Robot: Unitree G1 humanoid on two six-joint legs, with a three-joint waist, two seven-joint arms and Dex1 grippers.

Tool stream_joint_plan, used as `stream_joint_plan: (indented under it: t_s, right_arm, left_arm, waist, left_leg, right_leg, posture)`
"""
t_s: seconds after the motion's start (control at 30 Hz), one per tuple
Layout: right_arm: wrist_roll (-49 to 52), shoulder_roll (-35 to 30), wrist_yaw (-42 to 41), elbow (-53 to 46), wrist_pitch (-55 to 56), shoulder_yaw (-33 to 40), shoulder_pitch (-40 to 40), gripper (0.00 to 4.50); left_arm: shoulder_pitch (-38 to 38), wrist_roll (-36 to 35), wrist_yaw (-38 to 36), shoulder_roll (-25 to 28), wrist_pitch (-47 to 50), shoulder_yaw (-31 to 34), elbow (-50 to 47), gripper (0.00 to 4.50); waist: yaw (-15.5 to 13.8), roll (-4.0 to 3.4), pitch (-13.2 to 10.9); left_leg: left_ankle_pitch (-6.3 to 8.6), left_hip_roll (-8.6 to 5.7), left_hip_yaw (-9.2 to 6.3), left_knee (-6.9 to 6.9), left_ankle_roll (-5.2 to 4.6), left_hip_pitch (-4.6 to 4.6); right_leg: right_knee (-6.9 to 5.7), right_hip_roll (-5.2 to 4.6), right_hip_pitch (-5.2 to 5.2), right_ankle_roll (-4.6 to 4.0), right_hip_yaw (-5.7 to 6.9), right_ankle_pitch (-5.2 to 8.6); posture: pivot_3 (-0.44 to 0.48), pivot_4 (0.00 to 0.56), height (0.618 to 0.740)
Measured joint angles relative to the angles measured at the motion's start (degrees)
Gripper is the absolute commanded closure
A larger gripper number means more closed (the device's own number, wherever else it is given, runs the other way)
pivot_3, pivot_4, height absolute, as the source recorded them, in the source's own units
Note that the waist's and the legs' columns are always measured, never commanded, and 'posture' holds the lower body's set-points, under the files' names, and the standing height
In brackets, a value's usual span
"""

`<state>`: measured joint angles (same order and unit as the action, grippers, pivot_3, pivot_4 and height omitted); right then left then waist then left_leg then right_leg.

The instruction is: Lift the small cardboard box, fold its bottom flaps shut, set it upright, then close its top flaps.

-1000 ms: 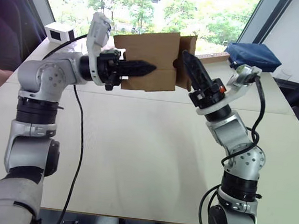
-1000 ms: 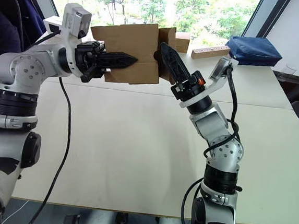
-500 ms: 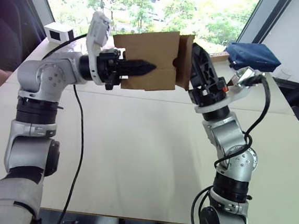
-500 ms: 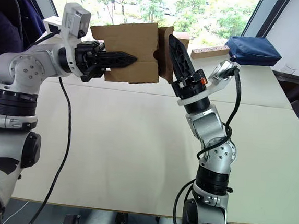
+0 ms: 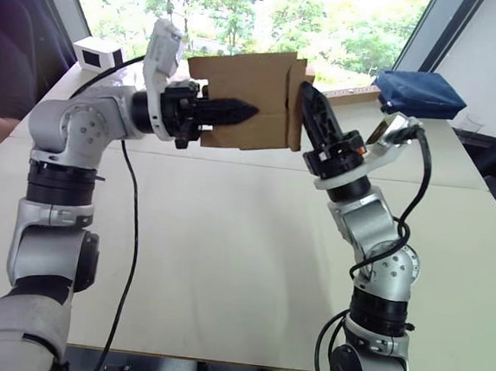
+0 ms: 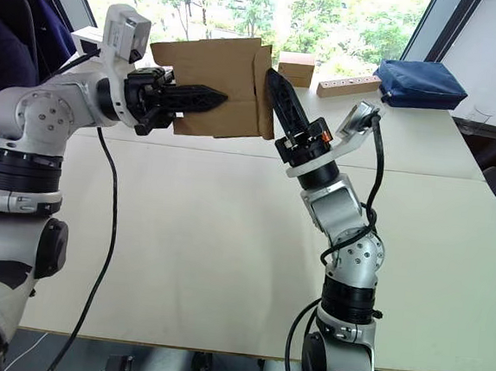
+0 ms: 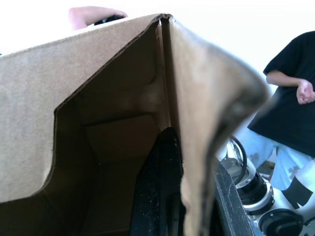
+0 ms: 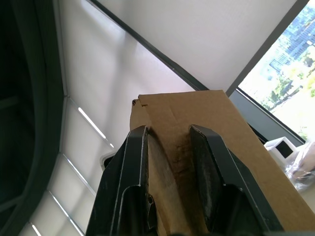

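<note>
The small cardboard box (image 5: 248,86) hangs on its side above the far left of the table. My left gripper (image 5: 246,111) is shut on its front wall, one black finger (image 7: 160,187) inside the box and the other outside. A bottom flap (image 5: 296,103) at the box's right end lies nearly flat against that end. My right gripper (image 5: 309,108) leans on this flap from the right, its two fingers (image 8: 135,167) slightly apart and open on the cardboard (image 8: 197,105). The top flaps stand open at the box's left end.
A white box with a dark window (image 5: 99,51) stands at the table's far left. A neat brown cube box (image 6: 295,68), a wooden block (image 6: 348,87) and a blue bag (image 5: 417,92) sit at the back right. A person (image 7: 290,103) is nearby. The near tabletop (image 5: 226,236) is bare.
My right gripper swung left against the box's right end, and the flap that stuck out has folded in toward the end. The left arm and the box held still.
</note>
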<state>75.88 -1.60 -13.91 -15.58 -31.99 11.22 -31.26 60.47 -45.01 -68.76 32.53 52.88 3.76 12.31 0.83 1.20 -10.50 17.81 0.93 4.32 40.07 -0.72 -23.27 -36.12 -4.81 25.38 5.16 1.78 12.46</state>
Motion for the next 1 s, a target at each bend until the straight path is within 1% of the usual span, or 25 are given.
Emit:
stream_joint_plan:
  t_s: [0.47, 0.9, 1.0]
  right_arm:
    - [-4.81, -0.05, -0.61, 2.34, 2.79, 0.37, -0.55, 3.18]
    - [-5.62, 2.2, -0.39, 2.24, 3.67, -0.78, -1.44, 3.18]
    - [-6.15, 3.65, 0.26, 1.6, 3.81, -1.91, -1.43, 3.18]
  left_arm:
    - [0.0, -0.05, 0.42, -0.11, 0.05, 0.19, 0.0, 4.5]
    - [0.0, -0.06, 0.85, -0.64, -0.02, 0.46, 0.09, 4.5]
    - [-0.03, -0.06, 1.52, -1.08, -0.05, 1.35, 0.1, 4.5]
  waist:
    - [0.02, -0.01, 0.0]
    - [0.01, 0.0, 0.0]
    - [0.07, 0.0, 0.0]
  left_leg:
    - [-0.01, 0.0, 0.0, 0.0, 0.02, 0.0]
    - [-0.02, 0.0, 0.0, 0.0, 0.03, 0.0]
    - [-0.02, 0.0, 0.0, -0.01, 0.03, 0.0]
  right_leg:
    - [0.0, 0.0, 0.0, 0.0, 0.0, 0.0]
    - [0.0, 0.0, 0.0, 0.0, 0.0, 0.0]
    - [0.0, 0.0, 0.01, 0.0, 0.0, 0.0]
  posture:
    - [0.0, 0.15, 0.74]
    - [0.0, 0.15, 0.74]
    - [0.0, 0.15, 0.74]
